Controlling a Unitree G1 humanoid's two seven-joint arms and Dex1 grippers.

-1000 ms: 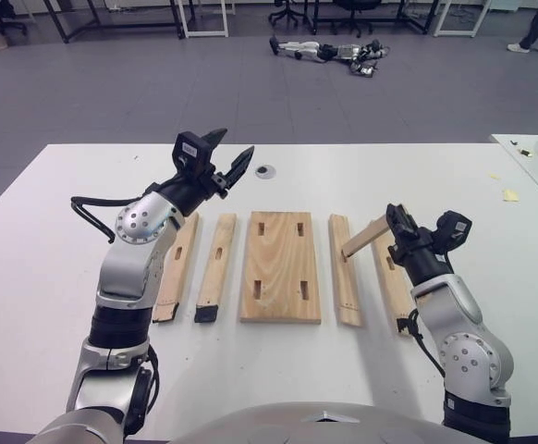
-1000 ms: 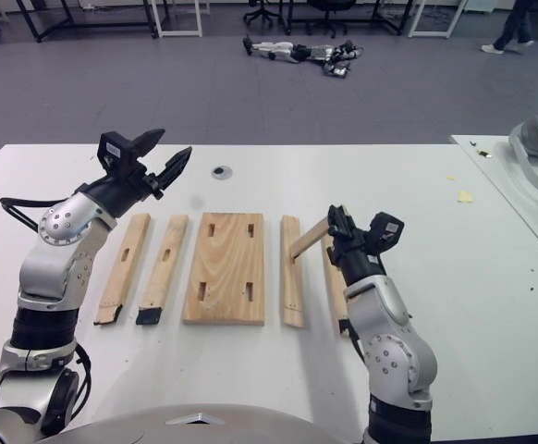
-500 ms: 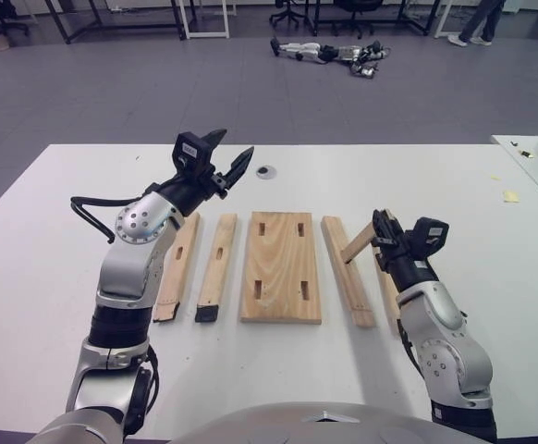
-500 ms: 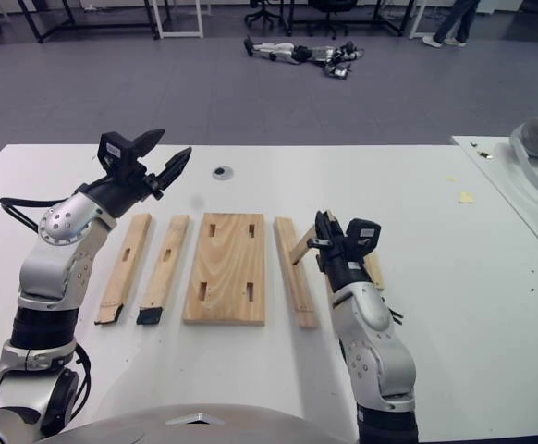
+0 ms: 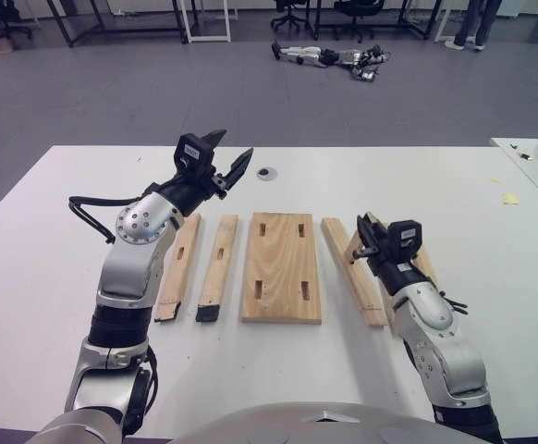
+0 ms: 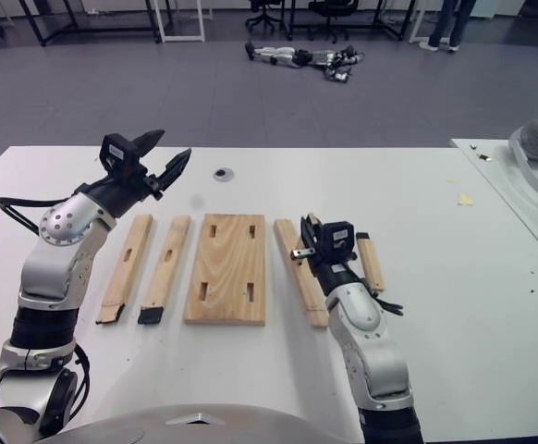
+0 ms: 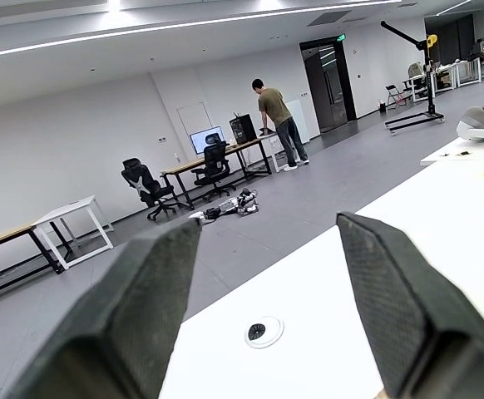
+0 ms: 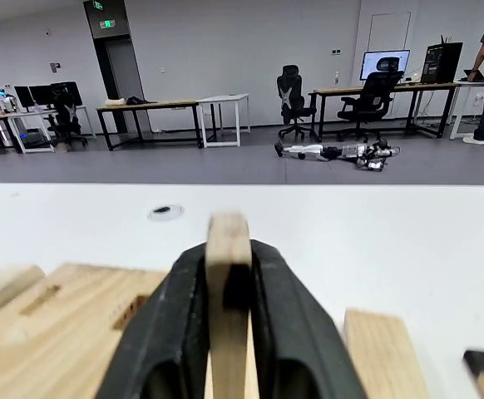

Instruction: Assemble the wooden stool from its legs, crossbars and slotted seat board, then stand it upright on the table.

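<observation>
The right gripper (image 8: 228,259) is clamping its two fingers (image 8: 174,332) on a short wooden crossbar (image 8: 228,229), which is standing on edge between them. The gripper is hanging low over the far end of the slanted leg (image 5: 354,276); whether the crossbar is touching that leg cannot be told. The slanted leg is lying flat just beside the right edge of the seat board (image 5: 281,266), its near end angling away from the board. Past the right arm, the far right piece (image 6: 371,262) of wood is lying flat on the surface (image 5: 56,240).

The left gripper (image 5: 236,141) is hanging in the air with its fingers (image 7: 134,316) spread wide and holding nothing, above the far left part of the surface. Below that arm, the outer left leg (image 5: 172,287) and the inner left leg (image 5: 217,264) are lying side by side, apart from each other, to the left of the seat board. The seat board is lying flat in the middle with its four slots facing up. Beyond it, a small round grommet (image 5: 266,172) is sitting in the surface.
</observation>
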